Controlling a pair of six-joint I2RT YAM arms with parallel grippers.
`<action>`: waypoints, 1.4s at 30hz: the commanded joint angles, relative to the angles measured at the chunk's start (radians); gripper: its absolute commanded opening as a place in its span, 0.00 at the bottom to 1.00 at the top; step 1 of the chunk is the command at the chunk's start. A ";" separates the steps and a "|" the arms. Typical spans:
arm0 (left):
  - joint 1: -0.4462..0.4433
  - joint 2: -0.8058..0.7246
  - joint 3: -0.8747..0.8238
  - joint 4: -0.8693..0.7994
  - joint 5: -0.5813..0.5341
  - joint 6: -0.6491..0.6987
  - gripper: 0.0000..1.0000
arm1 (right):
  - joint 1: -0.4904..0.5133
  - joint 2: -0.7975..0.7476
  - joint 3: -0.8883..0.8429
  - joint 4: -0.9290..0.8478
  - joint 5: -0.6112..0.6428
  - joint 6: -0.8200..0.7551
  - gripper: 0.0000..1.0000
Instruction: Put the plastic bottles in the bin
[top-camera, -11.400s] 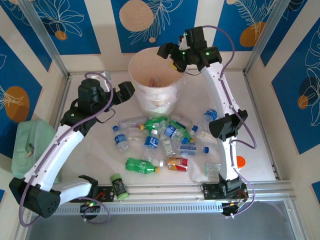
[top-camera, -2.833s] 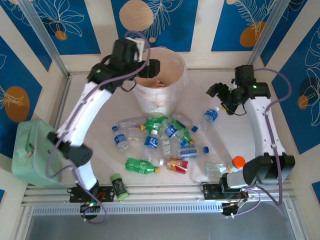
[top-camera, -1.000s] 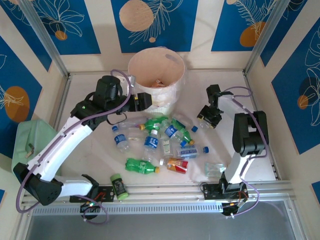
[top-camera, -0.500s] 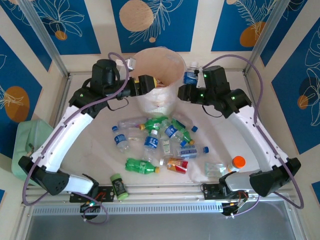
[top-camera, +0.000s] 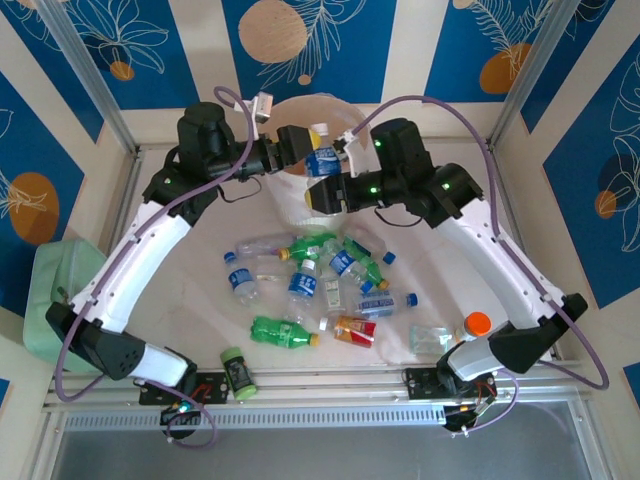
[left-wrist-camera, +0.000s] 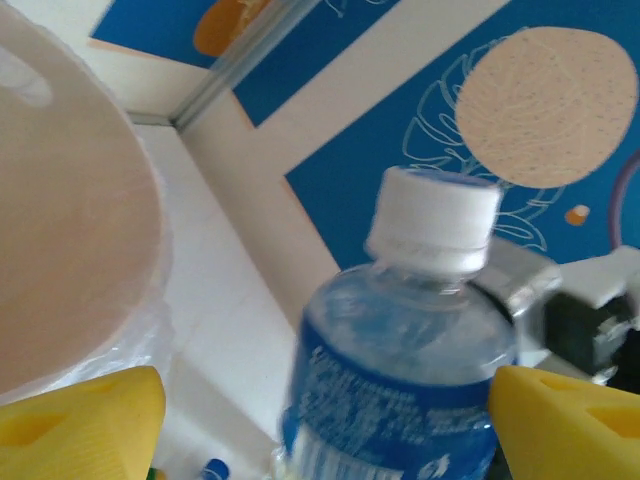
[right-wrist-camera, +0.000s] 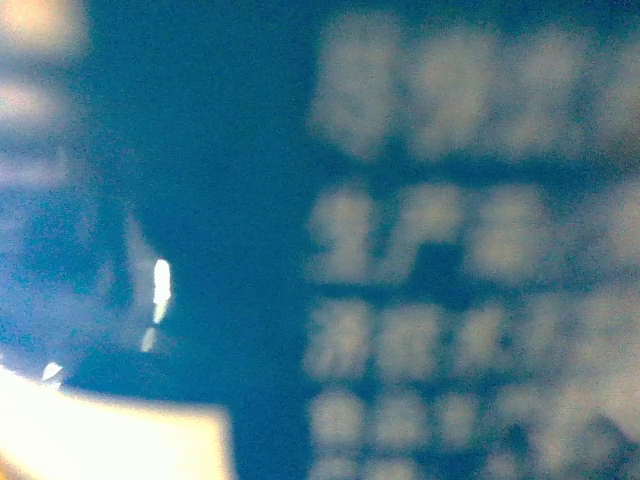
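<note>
over the bin (top-camera: 288, 208), upper centre of the overhead view, my right gripper (top-camera: 325, 193) is clamped on a clear bottle (top-camera: 321, 158) with a blue label and white cap, cap toward the top of the frame. right wrist view: blurred blue label, close against the lens. my left gripper (top-camera: 297, 150) sits just beside the bottle, its yellow fingers (left-wrist-camera: 85, 420) spread wide either side of it, gripping nothing. the remaining bottles (top-camera: 300, 285) lie clustered on the table (top-camera: 200, 300), lower centre.
</note>
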 joint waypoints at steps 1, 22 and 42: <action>0.029 -0.006 -0.038 0.121 0.059 -0.089 0.83 | 0.023 0.011 0.033 -0.030 -0.072 -0.033 0.48; 0.078 -0.008 -0.103 0.226 0.044 -0.239 0.22 | 0.052 0.008 0.090 -0.026 0.017 -0.001 0.69; 0.138 -0.050 -0.353 0.825 -0.277 -0.762 0.09 | -0.148 -0.071 -0.138 0.417 -0.148 0.531 1.00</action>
